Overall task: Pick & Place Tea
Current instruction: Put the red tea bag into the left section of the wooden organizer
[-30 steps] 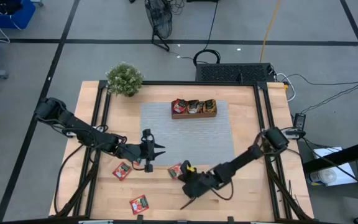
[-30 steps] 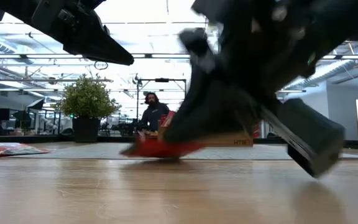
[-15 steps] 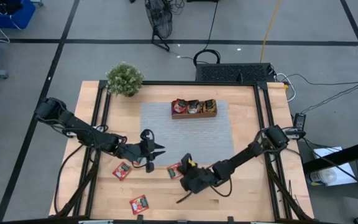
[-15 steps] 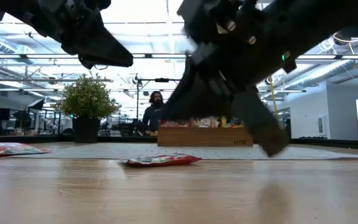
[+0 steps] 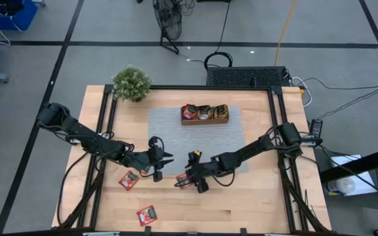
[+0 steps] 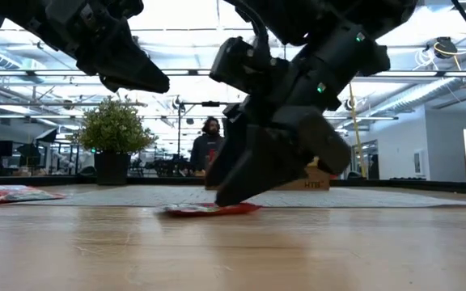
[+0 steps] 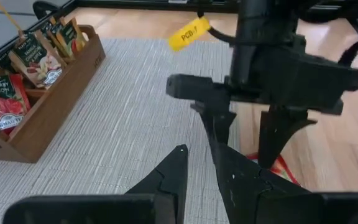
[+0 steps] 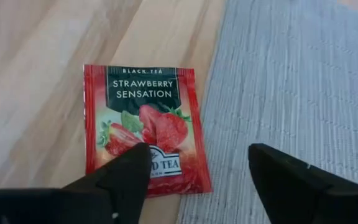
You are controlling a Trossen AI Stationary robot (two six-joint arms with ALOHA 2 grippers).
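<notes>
While the red tea packet (image 8: pixel 143 126) lies flat, the right hand (image 8: pixel 197 174) gapes wide above it.

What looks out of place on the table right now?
Four red tea packets lie loose on bare wood, outside the wooden tray. One sits under the open right gripper, beside the mat's edge.

Wooden table (image 5: pixel 254 203), light planks, dark frame. Grey woven mat (image 5: pixel 199 141) across its middle toward the far edge. Brown wooden tray (image 5: pixel 205 120) on the mat's far edge. Potted plant (image 5: pixel 131 83) at the far left corner. A person (image 6: pixel 207 145) beyond the table.
</notes>
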